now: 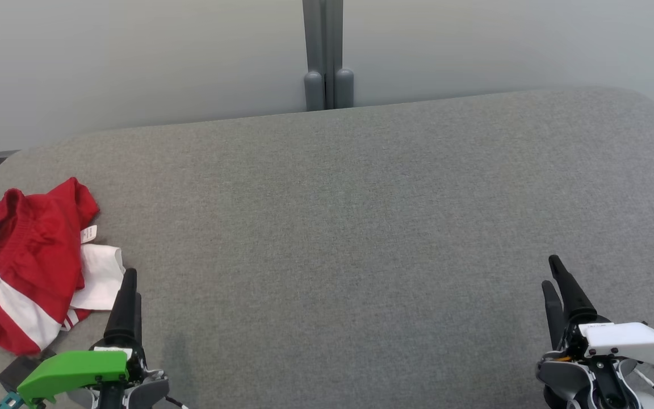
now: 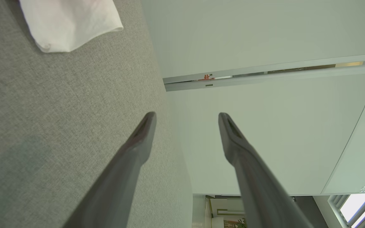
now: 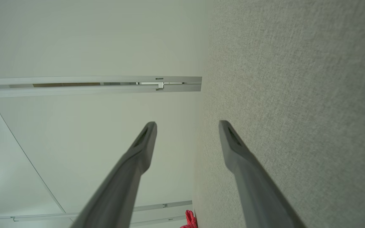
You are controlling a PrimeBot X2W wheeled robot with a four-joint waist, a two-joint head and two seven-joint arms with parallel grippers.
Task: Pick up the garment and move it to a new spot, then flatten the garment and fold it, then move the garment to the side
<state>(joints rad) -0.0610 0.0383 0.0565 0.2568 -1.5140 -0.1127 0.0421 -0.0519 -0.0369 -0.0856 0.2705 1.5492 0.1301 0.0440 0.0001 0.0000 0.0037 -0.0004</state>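
The garment [image 1: 23, 267], red with white stripes and a white part, lies crumpled at the left edge of the grey padded table [image 1: 349, 227]. My left gripper [image 1: 128, 284] stands just right of it near the front edge, open and empty; the left wrist view shows its two fingers [image 2: 138, 142] spread apart, with the garment's white corner [image 2: 68, 25] ahead at the upper left. At the front right my right gripper [image 1: 554, 275] is open too, far from the garment. Its fingers [image 3: 233, 142] are apart, and a scrap of the red garment [image 3: 189, 220] peeks at the bottom.
A pale wall runs behind the table, with a grey post [image 1: 324, 57] at its middle. The table's corners are rounded at the back left and back right.
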